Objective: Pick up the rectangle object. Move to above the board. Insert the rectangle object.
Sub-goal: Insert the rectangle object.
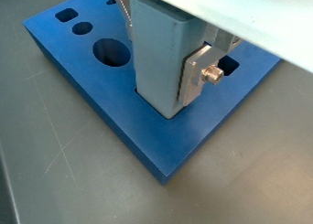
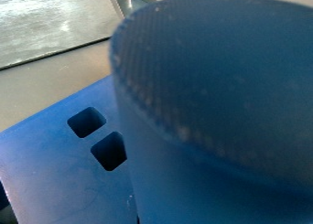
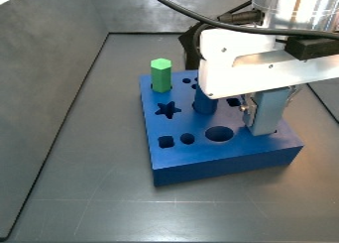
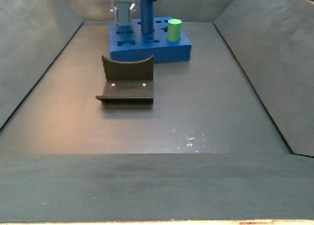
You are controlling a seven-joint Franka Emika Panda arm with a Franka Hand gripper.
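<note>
**Two of three steps look done — insertion under way**

Pick-up and the move over the board (image 3: 212, 158) appear complete. The rectangle object (image 1: 162, 68) stands upright at the centre of a wrist view with its lower end meeting the board's top face; whether it sits in a hole or only rests on the surface I cannot tell. What is left, by my judgement: seat it fully, then let go.

Gripper (image 1: 166, 36) — pinching the rectangle object. One silver finger (image 1: 199, 70) lies flat against the block's side at centre right of the wrist view; the opposite finger is barely visible at the top edge. Jaws are spread only as wide as the block.

In a side view the block (image 3: 265, 113) hangs under the white wrist housing at right of centre, over the board's right-hand part.

Other pieces:
- green hexagonal peg (image 3: 161, 75) upright at the board's upper-left corner
- blue cylinder (image 3: 204, 96) upright in the board, just left of the gripper
- fixture (image 4: 127, 79) on the floor, left of centre, well apart from the board (image 4: 153, 51)
</note>
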